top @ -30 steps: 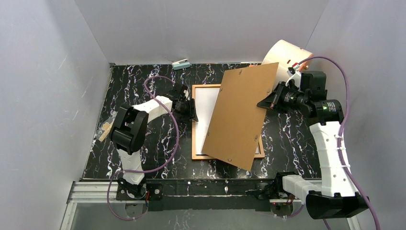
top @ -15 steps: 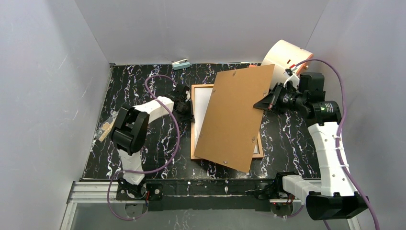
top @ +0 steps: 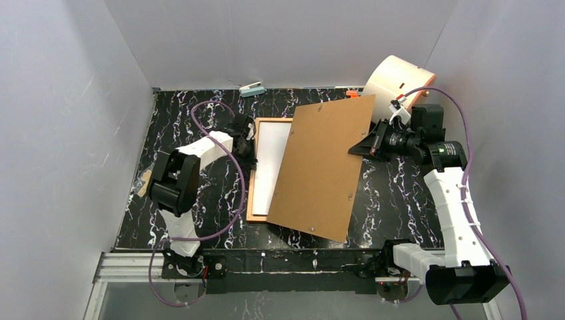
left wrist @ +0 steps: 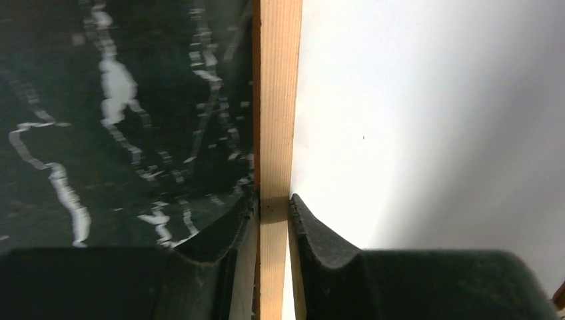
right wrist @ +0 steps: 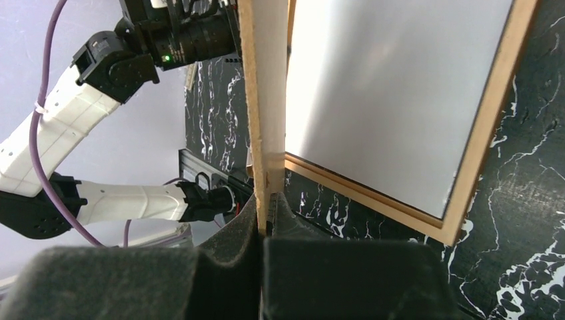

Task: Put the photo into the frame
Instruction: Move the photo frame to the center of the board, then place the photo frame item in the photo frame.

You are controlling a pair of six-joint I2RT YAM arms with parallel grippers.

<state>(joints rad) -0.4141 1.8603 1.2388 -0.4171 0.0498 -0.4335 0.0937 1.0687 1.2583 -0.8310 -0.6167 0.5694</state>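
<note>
photo (top: 268, 167) lies white side up inside the frame (left wrist: 276, 100), left of centre on the black marbled surface (top: 400, 193); its printed face cannot be seen. within the last second the left jaws have gone from half open to nearly shut. the left wrist view shows them pinching the frame's left wooden rail, one pad on the outer side by the surface, the other on the inner side at the edge of the white sheet. with that grip the frame and photo have slid toward the left of the top view, so more of the white sheet shows beside the brown backing board (top: 320, 167). the right jaws are closed tight on the board's right edge, holding it raised and tilted over the right half of the frame. over the same second the board has also travelled left. by my reading the photo already sits in the opening, and what remains is to line up the board and lay it flat on top. the left grip looks meant to steady or square the frame for that. the risk is the board's low edge catching the rail or dragging the photo out of place.
</note>
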